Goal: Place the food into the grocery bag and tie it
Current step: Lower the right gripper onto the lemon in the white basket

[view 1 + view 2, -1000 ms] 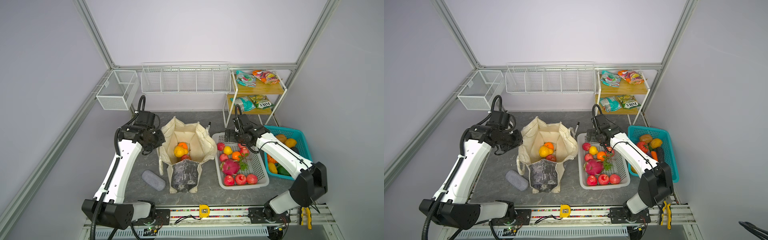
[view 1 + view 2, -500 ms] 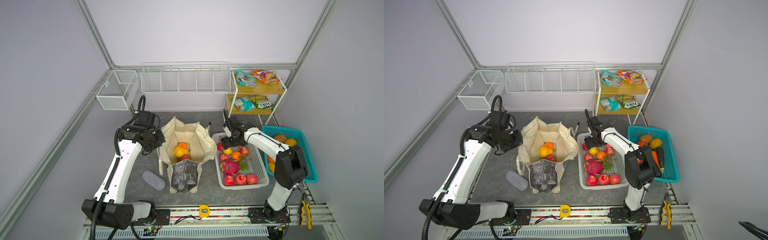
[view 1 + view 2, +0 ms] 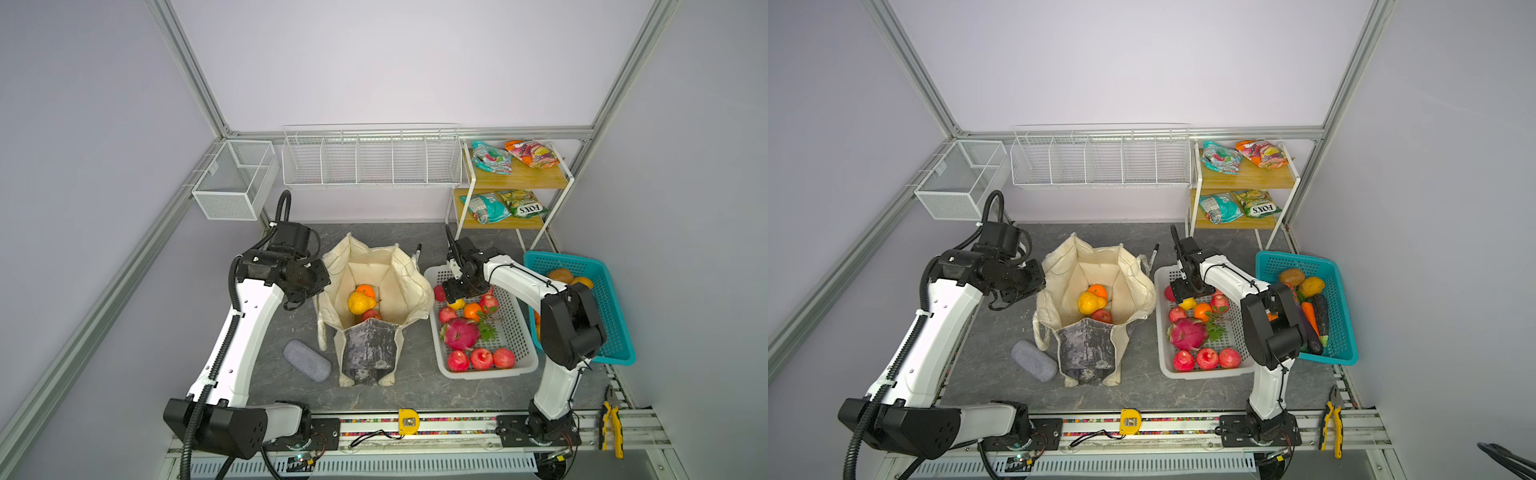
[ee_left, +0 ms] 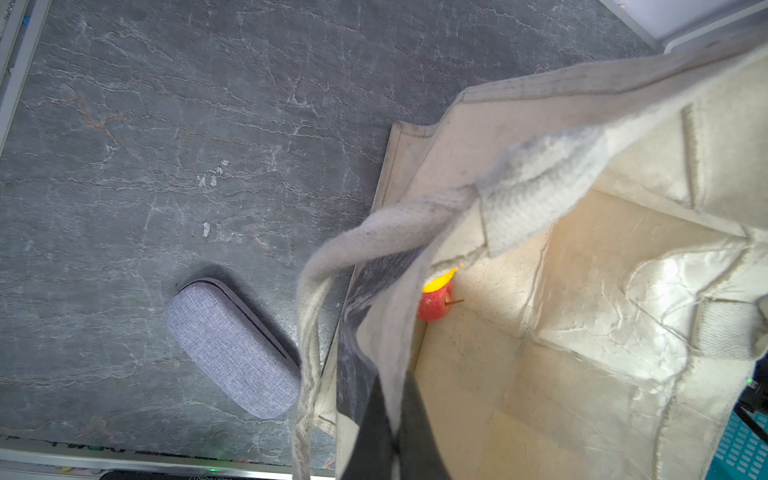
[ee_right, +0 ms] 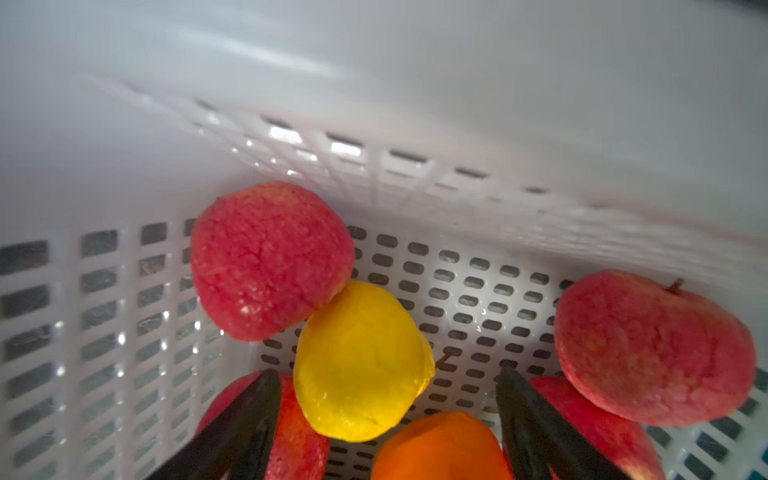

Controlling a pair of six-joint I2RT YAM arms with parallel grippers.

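Two robot arms work over a dark grey table (image 3: 374, 399). Near its middle a cream bag (image 3: 409, 286) stands open, with a marbled panel (image 3: 368, 349) on its near side. Inside lie a pear (image 3: 357, 302), an orange (image 3: 365, 289) and an apple (image 3: 371, 314), touching one another. The left gripper (image 3: 322, 286) is at the bag's left rim. In the left wrist view its dark fingers (image 4: 422, 444) are closed on a fold of the bag's cloth, and a handle (image 4: 328, 266) loops down outside. A grey case (image 3: 306, 360) lies on the table near the bag's left side, apart from it.

Just right of the bag sits a white basket (image 3: 488, 373) of fruit. The right gripper (image 3: 454, 296) reaches down into its far left corner. In the right wrist view its jaws stand wide and hold nothing: one finger (image 5: 249, 419) is close beside a lemon (image 5: 361, 361), the other is clear of it. The lemon lies against a red apple (image 5: 270, 262), with a second orange (image 5: 440, 449) just beside it. Nearer the front of the basket are a dragon fruit (image 3: 459, 333) and a row of three red apples (image 3: 481, 358).

To the right, a teal basket (image 3: 615, 328) holds vegetables (image 3: 1307, 311). Behind it a shelf (image 3: 536, 176) carries four packets (image 3: 492, 157), two on each level.
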